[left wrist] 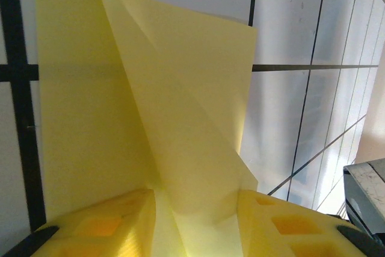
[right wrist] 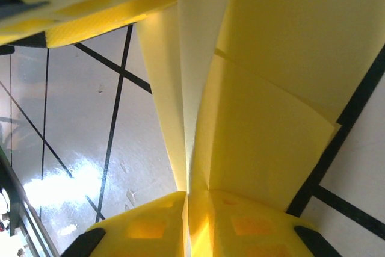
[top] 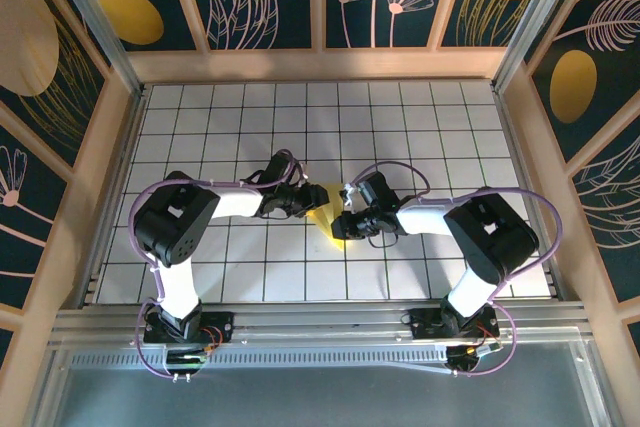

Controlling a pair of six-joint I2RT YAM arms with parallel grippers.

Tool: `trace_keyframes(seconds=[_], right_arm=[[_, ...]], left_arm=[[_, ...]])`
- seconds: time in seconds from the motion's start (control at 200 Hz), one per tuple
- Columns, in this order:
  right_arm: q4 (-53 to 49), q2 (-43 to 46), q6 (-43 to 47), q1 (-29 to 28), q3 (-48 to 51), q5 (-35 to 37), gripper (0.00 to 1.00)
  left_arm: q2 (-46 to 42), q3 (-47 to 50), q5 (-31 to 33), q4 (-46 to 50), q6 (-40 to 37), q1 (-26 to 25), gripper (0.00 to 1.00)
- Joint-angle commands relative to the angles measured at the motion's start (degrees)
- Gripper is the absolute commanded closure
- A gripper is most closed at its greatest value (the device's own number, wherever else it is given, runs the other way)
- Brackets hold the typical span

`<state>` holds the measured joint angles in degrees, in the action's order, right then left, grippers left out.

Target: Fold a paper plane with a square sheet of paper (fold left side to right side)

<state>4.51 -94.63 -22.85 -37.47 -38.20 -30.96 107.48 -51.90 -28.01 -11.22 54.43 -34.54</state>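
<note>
Right end effector [right wrist: 187,200] pinches the square sheet of paper [right wrist: 271,148] at its raised crease. Left end effector [left wrist: 195,206] sits half-spread around the fold (grip unclear), probably steadying it on the worktop [left wrist: 289,28].

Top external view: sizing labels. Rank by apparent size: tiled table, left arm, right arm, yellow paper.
1. tiled table
2. left arm and right arm, alike
3. yellow paper, partly hidden

The square sheet of paper [left wrist: 180,118] is thin, matt and faintly translucent with crisp creases; finger pads [left wrist: 301,227] are matt moulded yellow plastic with recessed pockets; table [right wrist: 78,148] is smooth, glossy white showing glare; frame [top: 320,64] light wood; near rail [top: 320,322] brushed metal.
</note>
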Motion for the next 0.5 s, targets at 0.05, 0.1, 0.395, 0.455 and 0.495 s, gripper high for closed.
trace_keyframes(seconds=[0.05,0.1,0.395,0.455,0.495], right_arm=[[-2.8,2.6,0.5,0.8,-0.9,-0.5,0.76],[-2.5,3.3,0.3,0.9,-1.2,-1.1,0.74],[-2.8,7.3,-0.5,4.7,-2.2,-4.1,0.6],[-1.3,7.1,-1.2,5.8,-2.0,-5.5,0.59],[-0.3,6.5,-1.8,5.8,-2.0,-6.6,0.59]], left_arm=[[2.3,-0.2,3.9,4.7,-2.2,0.0,0.6],[2.3,-0.1,3.9,4.7,-2.3,-0.1,0.59],[2.1,0.1,3.8,4.5,-2.1,-0.1,0.6],[2.1,0.2,3.8,4.5,-2.2,-0.1,0.59],[2.1,0.2,3.8,4.5,-2.1,-0.1,0.6]])
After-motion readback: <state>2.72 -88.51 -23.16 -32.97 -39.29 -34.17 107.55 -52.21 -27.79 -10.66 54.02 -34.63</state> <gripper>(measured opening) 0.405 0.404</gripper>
